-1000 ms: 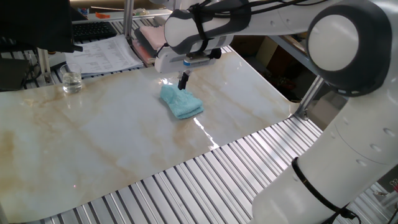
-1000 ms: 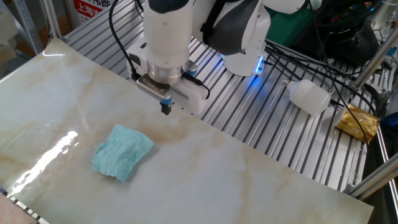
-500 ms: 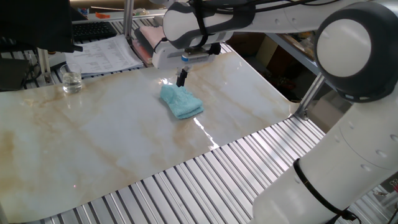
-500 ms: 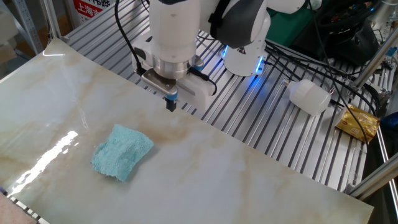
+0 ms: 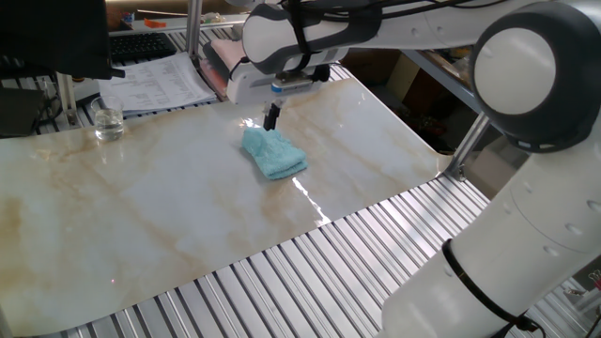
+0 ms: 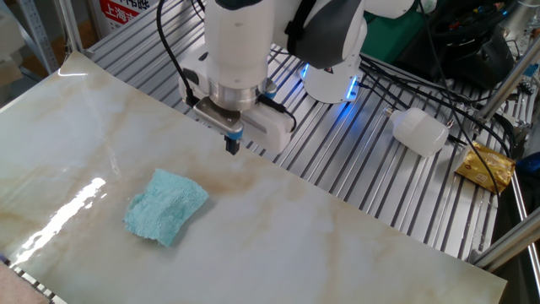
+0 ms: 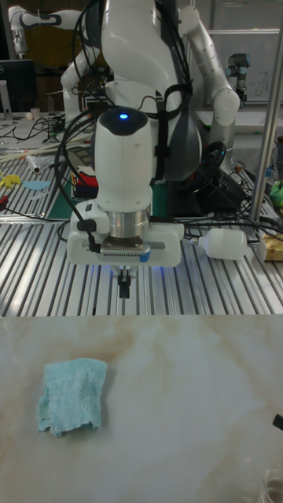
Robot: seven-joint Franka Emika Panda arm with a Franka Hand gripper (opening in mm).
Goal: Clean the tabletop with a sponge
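Sponge (image 6: 166, 205) flat on tabletop (image 6: 337, 236), apart from raised gripper (image 6: 232, 146), fingers pressed together.

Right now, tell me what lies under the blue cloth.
The blue cloth lies crumpled flat on the tabletop, apart from the gripper. Marble shows all around it; whatever stain or streak sits beneath is covered.

Two oblique side cameras and one frontal share the tabletop (image 5: 169, 207).

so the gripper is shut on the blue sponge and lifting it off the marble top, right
No. The gripper is shut but empty, hanging in the air near the tabletop's edge. The other fixed view shows the blue sponge lying flat on the marble, apart from it.
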